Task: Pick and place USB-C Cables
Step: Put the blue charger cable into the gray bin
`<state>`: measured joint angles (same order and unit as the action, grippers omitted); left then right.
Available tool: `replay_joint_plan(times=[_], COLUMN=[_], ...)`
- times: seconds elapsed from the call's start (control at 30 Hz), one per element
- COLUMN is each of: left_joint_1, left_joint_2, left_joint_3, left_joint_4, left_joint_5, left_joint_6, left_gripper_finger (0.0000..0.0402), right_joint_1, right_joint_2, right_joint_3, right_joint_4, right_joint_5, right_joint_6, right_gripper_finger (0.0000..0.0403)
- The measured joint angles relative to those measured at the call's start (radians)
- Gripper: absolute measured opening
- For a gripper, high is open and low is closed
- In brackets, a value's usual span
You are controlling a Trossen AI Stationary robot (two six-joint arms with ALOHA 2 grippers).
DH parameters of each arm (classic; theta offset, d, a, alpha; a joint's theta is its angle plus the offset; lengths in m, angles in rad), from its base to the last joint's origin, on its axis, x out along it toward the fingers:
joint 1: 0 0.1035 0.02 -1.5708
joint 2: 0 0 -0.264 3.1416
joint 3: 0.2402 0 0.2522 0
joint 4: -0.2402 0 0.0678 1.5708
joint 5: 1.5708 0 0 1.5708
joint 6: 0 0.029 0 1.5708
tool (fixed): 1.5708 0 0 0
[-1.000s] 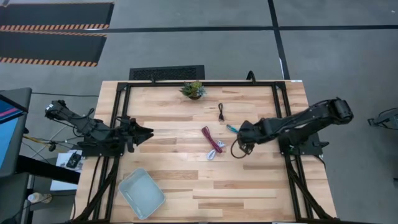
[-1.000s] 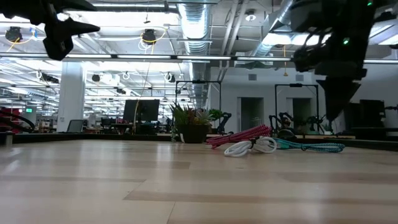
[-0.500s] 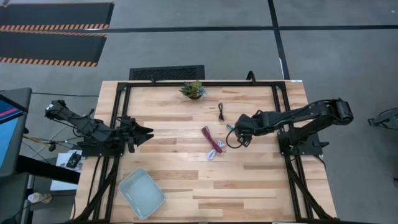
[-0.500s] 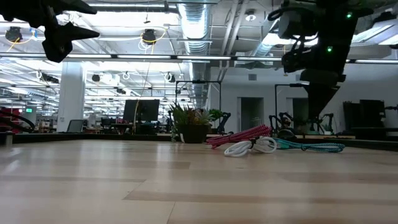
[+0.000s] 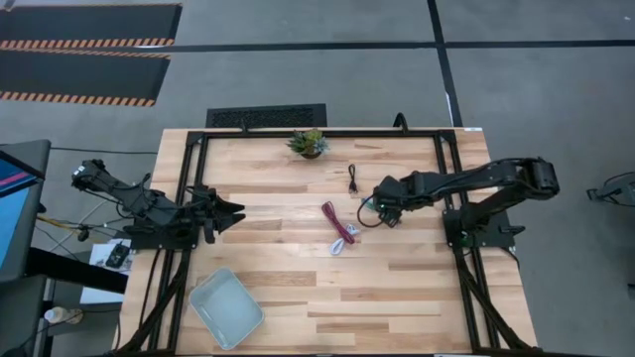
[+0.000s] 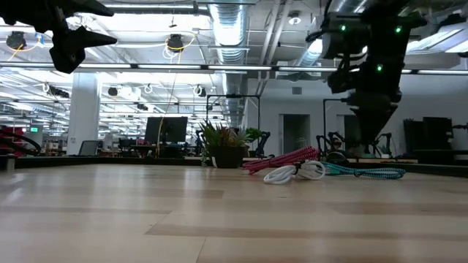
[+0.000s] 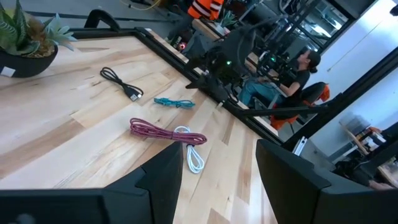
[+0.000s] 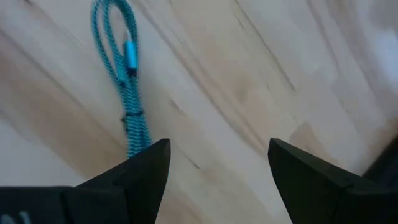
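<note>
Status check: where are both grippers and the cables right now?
Right gripper open above teal cable. Left gripper open, waiting at table's left. Nothing in the way.

1. A pale wooden worktop (image 5: 397, 297) of jointed planks sits inside a black frame, seen from above.
2. A small potted plant (image 5: 309, 143) stands near the far edge, at the middle.
3. A black cable (image 5: 353, 178) lies just beyond the centre, stretched thin.
4. A dark red cable (image 5: 335, 219) lies at the centre, running diagonally; a white cable (image 5: 344, 238) touches its near end.
5. A teal cable (image 7: 173, 102) lies to the right of the red one, between it and the black one.
6. A pale blue tray (image 5: 226, 308) rests at the near left corner, well apart from the cables.
</note>
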<state>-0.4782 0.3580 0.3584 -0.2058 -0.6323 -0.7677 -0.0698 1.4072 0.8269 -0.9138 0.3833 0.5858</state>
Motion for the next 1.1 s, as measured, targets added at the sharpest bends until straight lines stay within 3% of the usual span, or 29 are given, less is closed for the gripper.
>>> replay_joint_plan(times=[0.27,0.53,1.1], left_joint_1=[0.0,0.0,0.0], left_joint_2=[0.002,0.002,0.002], left_joint_3=[0.0,0.0,0.0], left_joint_4=[-0.006,-0.006,-0.007], left_joint_5=[0.0,0.0,0.0], left_joint_6=[0.0,0.0,0.0], left_gripper_finger=[0.0193,0.0193,0.0193], right_joint_1=[0.004,0.004,-0.058], right_joint_2=[0.087,0.086,0.086], right_joint_3=[-0.001,0.0,-0.001], right_joint_4=[0.039,0.139,0.164], right_joint_5=[-0.049,-0.093,-0.114], right_joint_6=[-0.083,-0.133,-0.179], right_gripper_finger=[0.0297,0.0297,0.0297])
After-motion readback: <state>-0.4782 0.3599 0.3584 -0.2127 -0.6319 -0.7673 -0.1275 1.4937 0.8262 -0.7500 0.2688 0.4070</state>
